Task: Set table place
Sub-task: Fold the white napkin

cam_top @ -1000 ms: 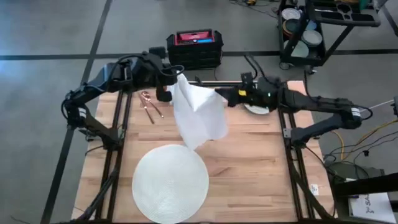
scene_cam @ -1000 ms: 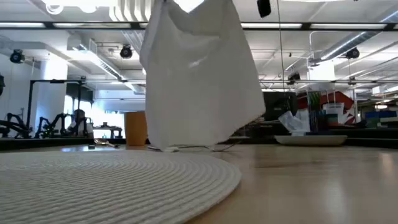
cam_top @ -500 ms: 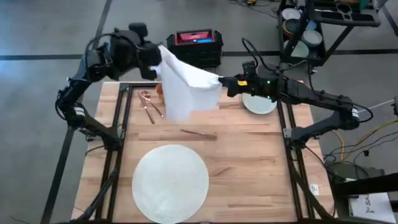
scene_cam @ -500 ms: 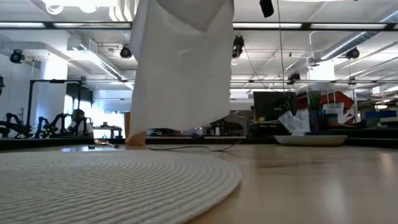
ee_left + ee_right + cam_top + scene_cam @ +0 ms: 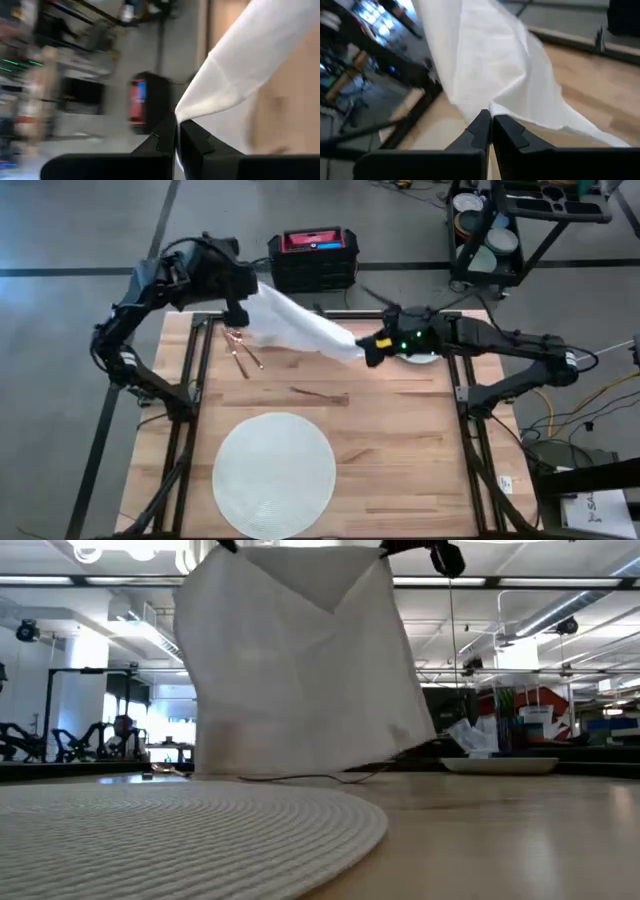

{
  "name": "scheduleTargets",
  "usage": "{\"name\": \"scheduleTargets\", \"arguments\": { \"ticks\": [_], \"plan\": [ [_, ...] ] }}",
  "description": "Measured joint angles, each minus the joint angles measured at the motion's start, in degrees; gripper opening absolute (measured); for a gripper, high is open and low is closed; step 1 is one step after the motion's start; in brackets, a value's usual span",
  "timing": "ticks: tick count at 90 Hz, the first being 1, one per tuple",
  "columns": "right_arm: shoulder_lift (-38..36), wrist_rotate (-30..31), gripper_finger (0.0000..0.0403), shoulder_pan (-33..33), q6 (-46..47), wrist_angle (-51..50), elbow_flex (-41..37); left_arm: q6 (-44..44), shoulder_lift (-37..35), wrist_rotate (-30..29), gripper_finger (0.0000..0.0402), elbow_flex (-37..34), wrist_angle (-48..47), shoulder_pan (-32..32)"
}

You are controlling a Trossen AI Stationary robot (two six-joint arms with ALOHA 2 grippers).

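Cloth held up between both grippers, mat well off at 6 o'clock.

Your left gripper (image 5: 238,310) and right gripper (image 5: 368,350) each pinch a corner of the white cloth (image 5: 295,328), stretched roughly 10-to-4 above the table (image 5: 400,440); the mat (image 5: 275,475) seems equally near both.

You see a black toolbox (image 5: 311,258) with a red lid on the floor beyond the desk's far edge, and a wheeled cart (image 5: 500,230) of bowls at the far right.

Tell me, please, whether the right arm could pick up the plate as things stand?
Probably not yet. The right hand is shut on a corner of the white cloth, which the left hand grips too. The plate sits under that arm; it would have to release first.
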Motion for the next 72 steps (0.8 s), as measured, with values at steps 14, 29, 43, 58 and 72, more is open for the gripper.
{"name": "scheduleTargets", "arguments": {
  "ticks": [14, 29, 43, 58, 72],
  "plan": [
    [0.04, 0.01, 0.0000, 3.25, 2.38, -0.80, -3.55, -9.61, -0.53, 7.33, 0.0000, -5.16, -2.41, -2.44],
    [0.04, 0.00, 0.0000, 6.60, 5.36, -0.88, -8.11, -18.21, -1.21, 9.73, 0.0000, -11.09, -4.16, -8.23],
    [0.02, -1.33, 0.0000, 10.07, 8.88, -0.86, -12.77, -24.72, -1.37, 12.91, 0.0000, -16.21, -4.36, -15.52],
    [-0.10, -3.44, 0.0000, 13.66, 12.15, -0.13, -17.35, -32.62, -1.39, 14.84, 0.0000, -20.92, -3.42, -24.54],
    [-1.10, -4.53, 0.0000, 15.75, 13.96, 0.39, -20.32, -41.82, -1.43, 18.40, 0.0000, -24.44, -0.82, -32.59]
  ]
}}
